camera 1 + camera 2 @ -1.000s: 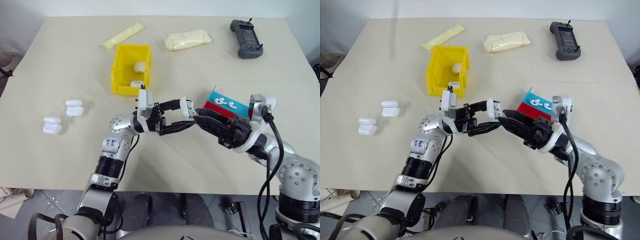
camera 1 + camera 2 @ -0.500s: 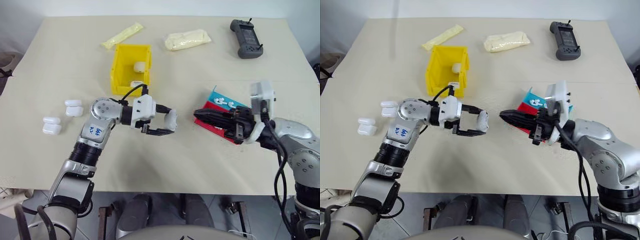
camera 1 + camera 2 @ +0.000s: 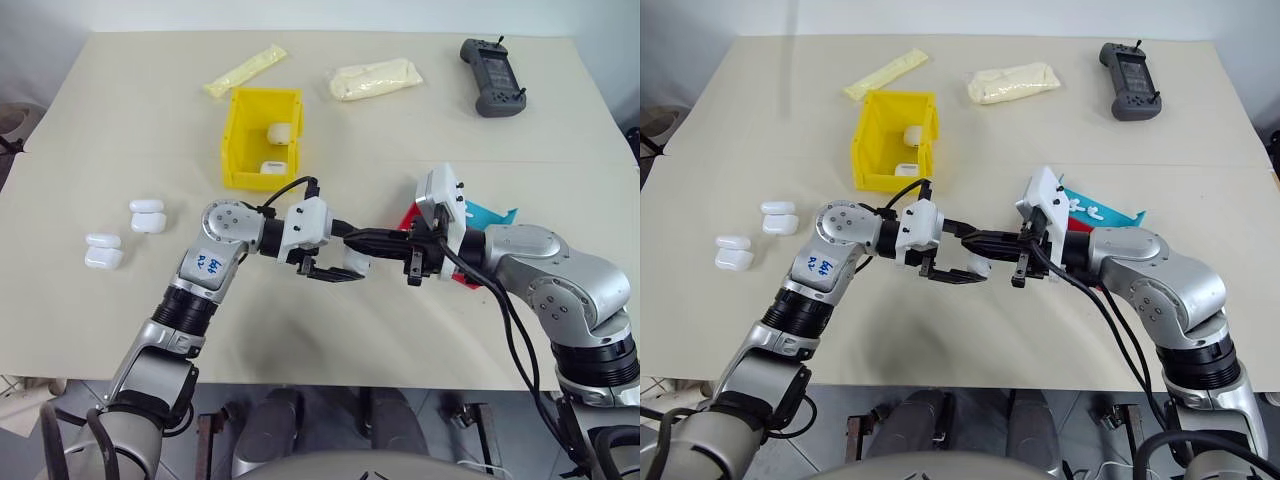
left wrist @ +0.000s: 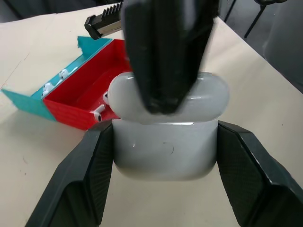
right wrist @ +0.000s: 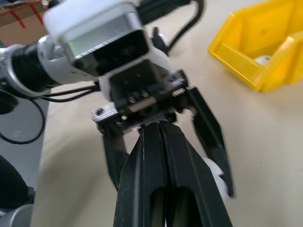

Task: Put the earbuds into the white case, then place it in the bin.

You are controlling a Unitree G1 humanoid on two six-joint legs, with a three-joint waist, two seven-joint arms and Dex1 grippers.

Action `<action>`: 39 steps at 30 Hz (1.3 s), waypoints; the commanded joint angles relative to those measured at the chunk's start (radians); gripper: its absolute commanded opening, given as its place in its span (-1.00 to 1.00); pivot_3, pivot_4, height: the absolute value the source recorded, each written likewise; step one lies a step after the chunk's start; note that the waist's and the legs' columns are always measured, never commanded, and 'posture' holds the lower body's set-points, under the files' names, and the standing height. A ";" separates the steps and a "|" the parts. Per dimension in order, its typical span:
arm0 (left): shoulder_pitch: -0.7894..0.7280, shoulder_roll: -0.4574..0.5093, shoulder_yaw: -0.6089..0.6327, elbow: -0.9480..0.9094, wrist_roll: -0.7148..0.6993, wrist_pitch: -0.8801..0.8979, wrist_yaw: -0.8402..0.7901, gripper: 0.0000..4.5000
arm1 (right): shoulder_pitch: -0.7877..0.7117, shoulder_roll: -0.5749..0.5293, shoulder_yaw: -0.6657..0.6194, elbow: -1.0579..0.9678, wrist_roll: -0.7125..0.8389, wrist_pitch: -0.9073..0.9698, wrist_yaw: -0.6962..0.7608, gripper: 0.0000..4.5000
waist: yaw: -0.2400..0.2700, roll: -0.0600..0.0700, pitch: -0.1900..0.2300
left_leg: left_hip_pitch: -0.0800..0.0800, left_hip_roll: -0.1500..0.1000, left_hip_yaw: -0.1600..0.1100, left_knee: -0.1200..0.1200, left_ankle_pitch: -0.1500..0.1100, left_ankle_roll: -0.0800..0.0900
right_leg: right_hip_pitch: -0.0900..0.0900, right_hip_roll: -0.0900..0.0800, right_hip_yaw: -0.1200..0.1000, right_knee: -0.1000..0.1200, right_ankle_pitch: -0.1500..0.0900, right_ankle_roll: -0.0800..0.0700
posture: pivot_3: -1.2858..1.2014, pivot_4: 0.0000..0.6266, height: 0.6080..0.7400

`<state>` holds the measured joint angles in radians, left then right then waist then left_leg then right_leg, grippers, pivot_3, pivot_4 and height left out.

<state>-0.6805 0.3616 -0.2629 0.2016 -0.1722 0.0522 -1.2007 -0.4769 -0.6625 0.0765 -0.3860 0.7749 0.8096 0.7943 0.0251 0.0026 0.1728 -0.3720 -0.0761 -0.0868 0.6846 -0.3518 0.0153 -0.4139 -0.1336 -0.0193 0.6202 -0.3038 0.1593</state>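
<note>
My left gripper (image 3: 335, 264) is shut on the white case (image 4: 165, 156), holding it by its sides just above the table's middle. The case's lid is down. My right gripper (image 5: 158, 126) is shut with nothing visible between its fingers. It reaches in from the right, and its fingertips (image 4: 165, 71) rest on top of the lid. Several earbuds (image 3: 1091, 210) lie in the red-and-blue tray (image 4: 71, 106) behind the right wrist. The yellow bin (image 3: 240, 140) stands farther back on the left with two white cases (image 3: 280, 133) inside.
Two white cases (image 3: 147, 215) (image 3: 103, 250) lie at the table's left. Two pale yellow bags (image 3: 375, 78) (image 3: 245, 70) and a dark remote controller (image 3: 493, 75) sit along the far side. The table's front edge runs just below both arms.
My right gripper has shut and swung left, bringing its tips onto the case's lid. The left wrist has rolled, keeping its hold on the case.
</note>
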 commanded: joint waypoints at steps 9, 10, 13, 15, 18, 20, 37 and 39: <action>0.083 -0.007 0.143 -0.143 -0.169 0.032 0.045 0.25 | 0.211 -0.031 -0.237 -0.001 -0.018 -0.124 0.005 -0.91 | -0.003 0.000 0.000 | 0.000 0.001 0.000 0.000 0.000 0.000 | 0.000 0.000 0.000 0.000 0.000 0.000 | 0.03 -0.52 1.00; 0.104 -0.009 0.165 -0.169 -0.202 0.050 0.053 0.25 | 0.222 -0.011 -0.265 -0.009 -0.016 -0.135 -0.026 -0.82 | -0.005 0.000 0.000 | 0.000 0.001 0.000 -0.001 0.000 0.000 | 0.000 0.001 0.000 0.000 0.000 0.000 | 0.03 -0.52 1.00; 0.204 -0.006 0.245 -0.245 -0.225 0.067 0.162 0.25 | 0.270 0.039 -0.355 -0.062 0.024 -0.191 -0.043 -0.43 | -0.006 0.000 0.000 | 0.001 0.001 0.000 -0.001 0.000 0.000 | -0.001 0.001 0.001 0.000 0.000 0.000 | 0.03 -0.52 1.00; 0.245 -0.005 0.277 -0.285 -0.233 0.095 0.225 0.25 | 0.304 0.056 -0.377 -0.085 -0.020 -0.270 -0.039 -0.12 | -0.002 0.000 0.000 | 0.001 0.001 0.000 -0.001 0.000 0.000 | 0.000 0.001 0.001 0.000 0.000 0.000 | 0.03 -0.52 1.00; 0.303 -0.005 0.342 -0.350 -0.253 0.179 0.350 0.25 | 0.354 0.079 -0.369 -0.108 -0.141 -0.430 -0.042 0.30 | 0.003 0.000 0.000 | 0.001 0.000 -0.001 0.000 0.000 0.000 | 0.001 0.000 0.001 0.000 0.000 0.000 | 0.03 -0.52 1.00; 0.334 -0.025 0.414 -0.401 -0.249 0.247 0.508 0.25 | 0.376 0.096 -0.350 -0.121 -0.185 -0.500 -0.036 0.61 | 0.002 0.000 0.000 | 0.001 0.000 -0.001 0.000 0.000 0.000 | 0.001 0.000 0.001 0.000 0.000 0.000 | 0.03 -0.52 1.00; -0.275 -0.015 0.451 0.387 -0.125 0.244 0.744 0.25 | 0.354 0.133 -0.273 -0.061 -0.219 -0.557 -0.045 0.98 | -0.005 -0.001 0.000 | 0.002 -0.001 -0.001 -0.002 0.000 -0.001 | 0.000 0.001 0.000 0.001 0.000 0.000 | 0.03 -0.52 1.00; -0.324 -0.011 0.455 0.490 -0.108 0.197 0.749 0.25 | 0.356 0.136 -0.268 -0.066 -0.222 -0.559 -0.050 0.98 | -0.012 -0.001 0.000 | 0.002 -0.001 0.000 -0.002 0.000 -0.001 | -0.001 0.001 -0.001 0.001 0.000 0.000 | 0.03 -0.52 1.00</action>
<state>-0.9763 0.3388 0.1819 0.6476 -0.2969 0.3031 -0.4493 -0.1227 -0.5324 -0.1870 -0.4191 0.5506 0.2719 0.7505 0.0136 0.0013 0.1731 -0.3702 -0.0773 -0.0864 0.6823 -0.3515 0.0146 -0.4149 -0.1325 -0.0202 0.6216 -0.3038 0.1592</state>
